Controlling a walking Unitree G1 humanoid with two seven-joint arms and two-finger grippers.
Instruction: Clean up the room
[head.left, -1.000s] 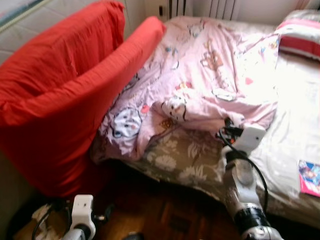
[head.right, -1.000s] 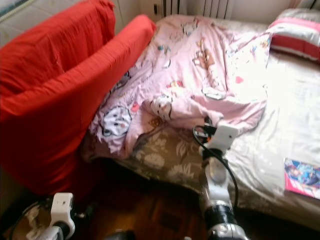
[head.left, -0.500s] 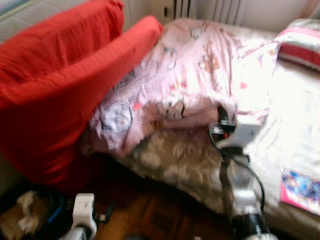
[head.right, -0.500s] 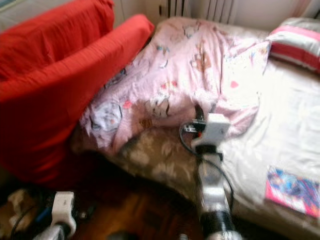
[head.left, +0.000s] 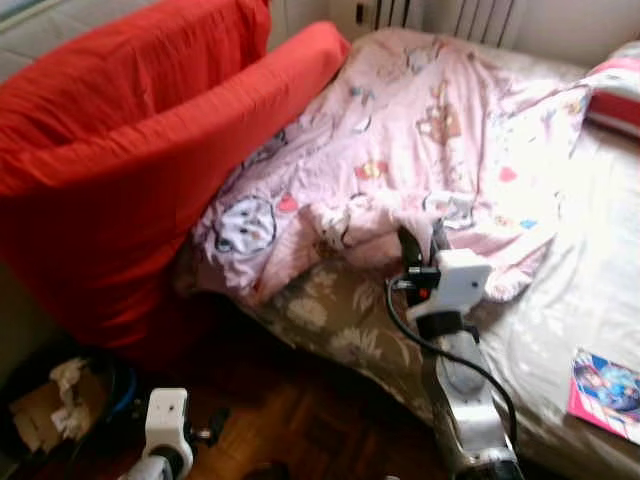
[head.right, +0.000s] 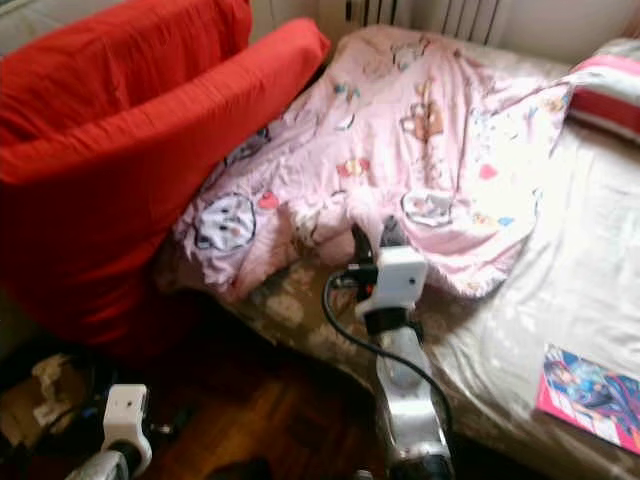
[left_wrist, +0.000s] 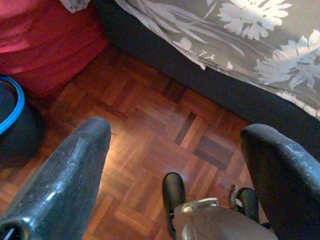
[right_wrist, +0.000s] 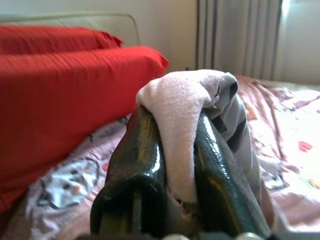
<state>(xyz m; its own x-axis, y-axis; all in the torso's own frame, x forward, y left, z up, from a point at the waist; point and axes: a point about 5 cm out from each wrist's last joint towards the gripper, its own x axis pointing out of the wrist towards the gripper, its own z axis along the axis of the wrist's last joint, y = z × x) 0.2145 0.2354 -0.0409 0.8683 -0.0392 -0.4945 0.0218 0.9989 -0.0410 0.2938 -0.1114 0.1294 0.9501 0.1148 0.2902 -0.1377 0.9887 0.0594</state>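
While the left tool hangs open, the right tool clenches a pink blanket fold (apparently lifted).

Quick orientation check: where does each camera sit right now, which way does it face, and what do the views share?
Left eye, head: down at the pink duvet, red cushions; both arms in frame.
Right eye, head: same scene, plus magazine.
Left wrist: down at parquet floor, past the open left gripper.
Right wrist: across the bed; right gripper clamps duvet fabric.
Shared: duvet and cushions in eye and right wrist views.
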